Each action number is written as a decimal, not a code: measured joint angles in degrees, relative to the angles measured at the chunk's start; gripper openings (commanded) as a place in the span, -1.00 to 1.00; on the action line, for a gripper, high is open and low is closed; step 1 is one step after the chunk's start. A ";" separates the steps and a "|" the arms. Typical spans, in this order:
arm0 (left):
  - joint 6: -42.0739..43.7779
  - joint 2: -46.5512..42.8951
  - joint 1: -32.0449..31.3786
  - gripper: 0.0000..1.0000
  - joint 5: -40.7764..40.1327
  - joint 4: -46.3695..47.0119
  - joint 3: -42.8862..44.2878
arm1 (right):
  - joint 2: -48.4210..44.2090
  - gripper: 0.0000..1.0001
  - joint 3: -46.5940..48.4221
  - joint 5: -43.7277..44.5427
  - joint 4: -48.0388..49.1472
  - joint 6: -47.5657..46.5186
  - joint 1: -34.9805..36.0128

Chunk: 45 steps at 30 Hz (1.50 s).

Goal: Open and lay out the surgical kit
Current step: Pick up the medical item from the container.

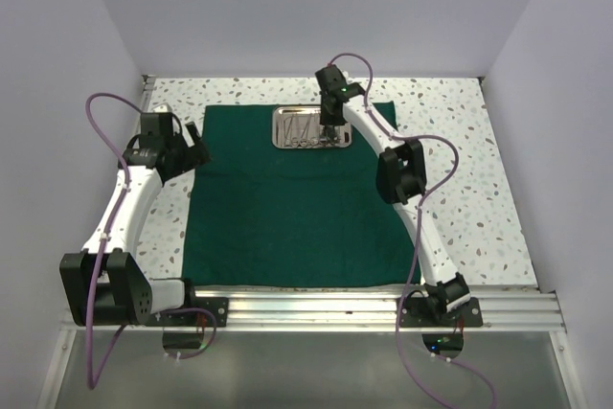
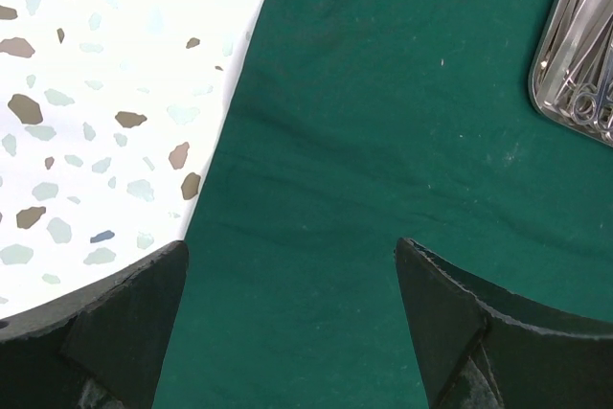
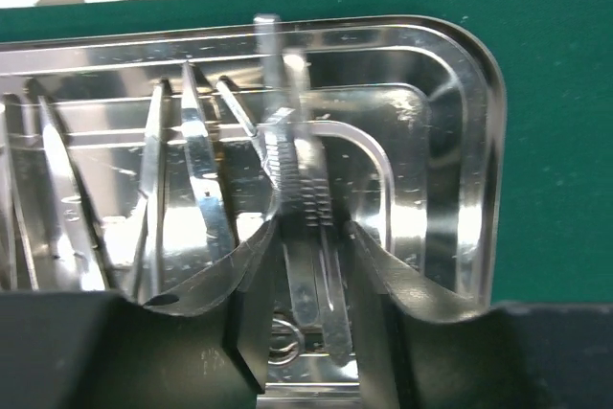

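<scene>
The dark green cloth wrap lies spread flat on the table. The shiny steel tray sits on its far middle part, with slim steel instruments inside. My right gripper reaches down into the tray. In the right wrist view the gripper is closed around ribbed steel tweezers, which look raised off the tray floor; other instruments lie to their left. My left gripper hovers open and empty over the cloth's left edge; a corner of the tray shows at its upper right.
The speckled white tabletop surrounds the cloth. Low walls close the table on the left, far and right sides. An aluminium rail with both arm bases runs along the near edge.
</scene>
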 measured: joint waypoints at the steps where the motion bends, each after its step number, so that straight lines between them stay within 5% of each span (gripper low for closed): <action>1: 0.02 0.00 0.00 0.85 -0.02 -0.02 0.00 | 0.00 -0.55 -0.09 0.33 -0.07 -0.20 0.00; 4: 0.31 0.00 0.00 0.85 -0.02 0.00 0.00 | 0.00 -0.84 -0.39 1.09 -0.22 -0.85 -0.11; 11: 0.52 0.00 0.00 0.85 -0.02 -0.04 -0.11 | 0.00 -0.98 -0.39 2.10 0.00 -1.40 -0.07; 18: 0.63 0.00 0.00 0.85 0.02 -0.02 -0.11 | -0.28 -0.85 -0.74 2.67 0.04 -2.27 0.00; 45: 0.63 1.70 0.00 0.83 1.01 1.09 -2.89 | -5.38 -1.00 -3.72 3.39 -2.40 -2.73 -0.09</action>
